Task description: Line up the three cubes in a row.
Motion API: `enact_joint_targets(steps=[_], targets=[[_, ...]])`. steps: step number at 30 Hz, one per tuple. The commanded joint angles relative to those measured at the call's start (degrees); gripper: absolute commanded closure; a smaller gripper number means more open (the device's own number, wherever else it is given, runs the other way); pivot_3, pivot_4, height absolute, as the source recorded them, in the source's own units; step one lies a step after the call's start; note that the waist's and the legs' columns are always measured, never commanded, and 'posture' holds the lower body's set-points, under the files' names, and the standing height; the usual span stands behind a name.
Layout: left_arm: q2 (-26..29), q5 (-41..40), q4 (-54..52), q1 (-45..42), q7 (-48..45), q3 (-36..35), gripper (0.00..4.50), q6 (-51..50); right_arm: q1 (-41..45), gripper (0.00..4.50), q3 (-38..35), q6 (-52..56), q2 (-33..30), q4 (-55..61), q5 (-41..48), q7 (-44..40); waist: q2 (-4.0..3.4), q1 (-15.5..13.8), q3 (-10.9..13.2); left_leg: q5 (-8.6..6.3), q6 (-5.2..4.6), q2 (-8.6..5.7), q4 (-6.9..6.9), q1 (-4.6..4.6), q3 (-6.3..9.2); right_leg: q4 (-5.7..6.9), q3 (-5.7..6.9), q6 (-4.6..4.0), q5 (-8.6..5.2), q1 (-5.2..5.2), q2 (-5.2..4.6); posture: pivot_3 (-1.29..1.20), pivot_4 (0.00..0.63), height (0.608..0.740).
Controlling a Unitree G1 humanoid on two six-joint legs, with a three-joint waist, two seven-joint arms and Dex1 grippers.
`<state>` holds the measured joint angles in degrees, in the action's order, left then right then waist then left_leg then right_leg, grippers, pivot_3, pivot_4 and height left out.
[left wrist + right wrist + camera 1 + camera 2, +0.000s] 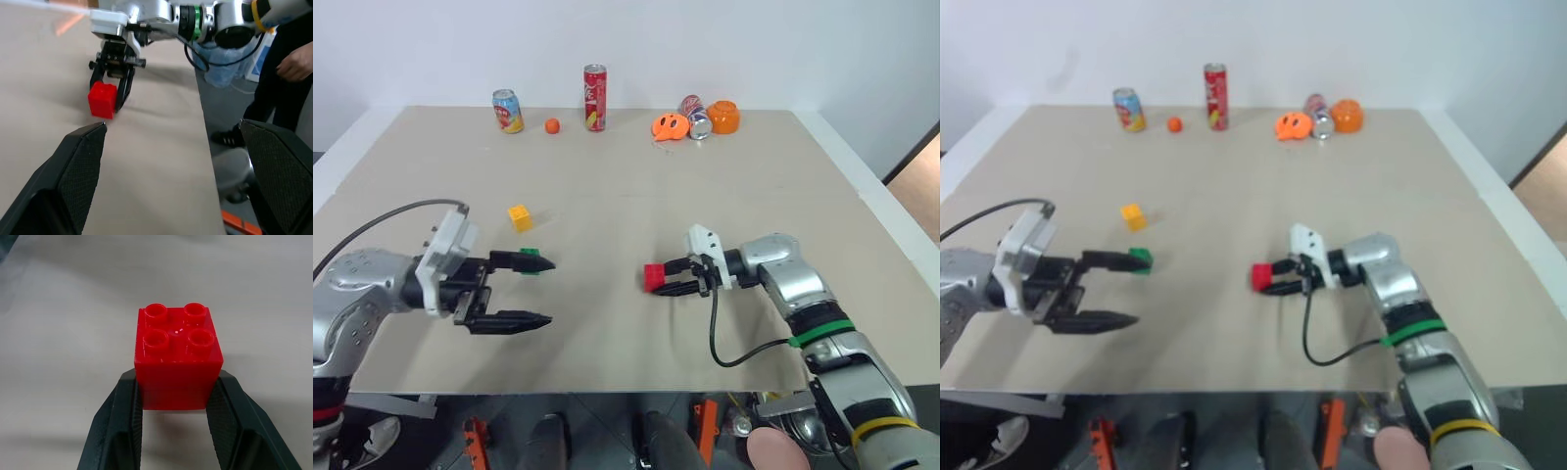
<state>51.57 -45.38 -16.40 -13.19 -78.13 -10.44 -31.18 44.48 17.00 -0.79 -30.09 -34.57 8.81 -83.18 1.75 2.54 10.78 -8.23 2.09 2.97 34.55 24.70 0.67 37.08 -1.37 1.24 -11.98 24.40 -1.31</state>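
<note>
The right gripper (658, 279) has its 2 black fingers (120, 423) clamped on the small red studded plastic cube (177, 360), studs up, over mid-bench (607, 333). The small green studded plastic cube (534, 260) lies just beyond the upper fingertip of the left gripper (540, 291), whose fingers are spread wide with nothing between them. The small yellow studded plastic cube (520, 217) sits near the green one, farther from the robot. Both lie to the robot's left of the red cube, so the row likely forms there, the right arm carrying red leftward.

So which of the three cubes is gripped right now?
The red cube, clamped in the right gripper. The green cube and yellow cube sit free on the table.
</note>
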Motion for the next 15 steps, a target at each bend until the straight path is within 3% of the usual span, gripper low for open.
enact_joint_targets(steps=[1,7,15], targets=[[2.77,1.2,-1.51,4.97,-1.28,-5.84,0.0,2.46,2.65,3.26,1.12,-7.85,0.83,-6.37,-2.81,-3.66,0.0,0.06,0.0,-0.01,0.01,0.0,-0.04,0.01,0.0,0.0,0.0,-0.01,-0.02,0.01,0.0,0.0,0.15,0.74],[3.03,4.16,-2.76,13.55,-2.07,-9.46,0.0,7.3,4.87,3.26,-0.48,-14.58,3.4,-14.42,-4.26,-1.3,0.06,0.1,-0.03,-0.09,0.08,0.09,-0.09,-0.2,-0.03,0.0,0.03,-0.13,-0.1,-0.1,0.02,0.0,0.15,0.74],[2.55,2.91,-3.19,12.24,-0.63,-8.48,0.0,7.08,4.03,3.26,-3.2,-13.11,2.99,-14.45,-3.07,-0.14,0.05,0.09,-0.03,-0.05,0.08,0.21,-0.01,-0.3,-0.24,0.0,0.02,-0.41,0.0,-0.08,-0.01,0.0,0.15,0.74]])
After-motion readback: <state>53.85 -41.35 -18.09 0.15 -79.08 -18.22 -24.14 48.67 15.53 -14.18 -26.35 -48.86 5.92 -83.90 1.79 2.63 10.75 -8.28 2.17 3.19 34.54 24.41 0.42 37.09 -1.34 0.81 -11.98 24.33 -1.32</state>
